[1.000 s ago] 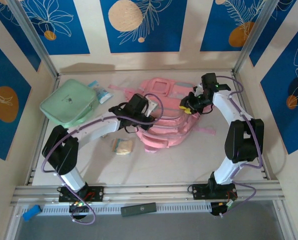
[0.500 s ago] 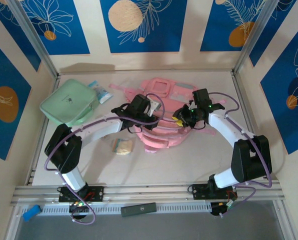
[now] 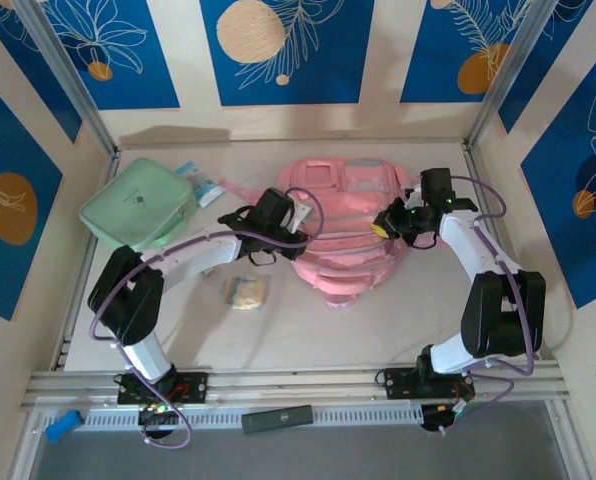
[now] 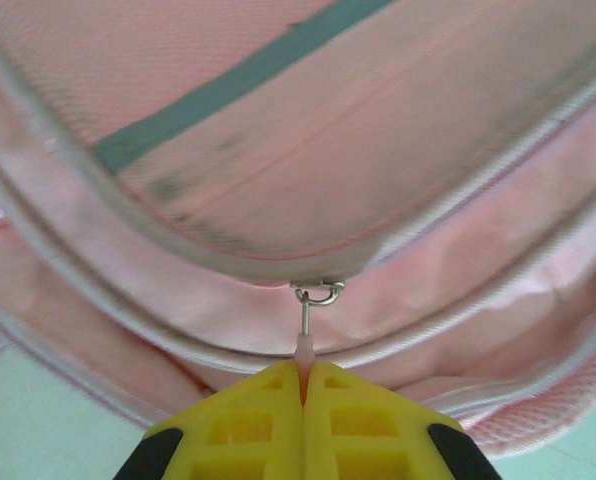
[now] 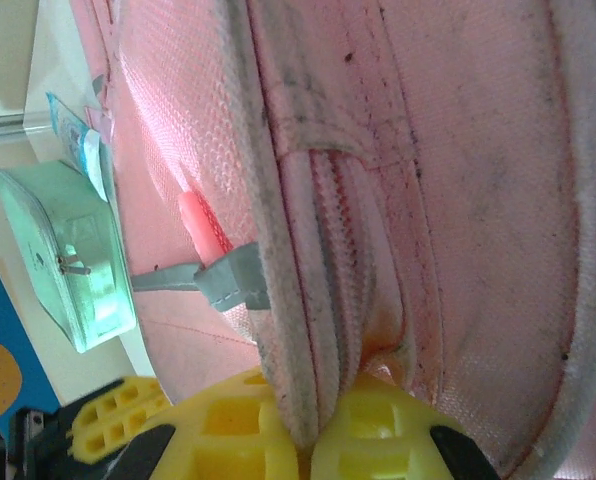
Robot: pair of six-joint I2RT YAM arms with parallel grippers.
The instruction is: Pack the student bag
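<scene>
The student bag (image 3: 346, 235), a large pink fabric backpack, lies in the middle of the table with its grey-blue patches facing up. My left gripper (image 3: 294, 222) is at the bag's left side. In the left wrist view its yellow fingers are shut (image 4: 304, 378) on the pink zip pull (image 4: 304, 346), which hangs from a metal ring. My right gripper (image 3: 384, 226) is at the bag's right side, shut (image 5: 323, 440) on a piped edge of the bag (image 5: 308, 330) beside a zip.
A mint green rounded case (image 3: 138, 207) lies at the back left, with a small blue-white packet (image 3: 206, 186) next to it. A small beige packet (image 3: 246, 292) lies left of the bag's front. A dark flat item (image 3: 278, 418) rests on the front rail.
My right gripper closed on the bag's edge and drew it right. The bag shifted right. The left gripper kept hold of the zip pull.
</scene>
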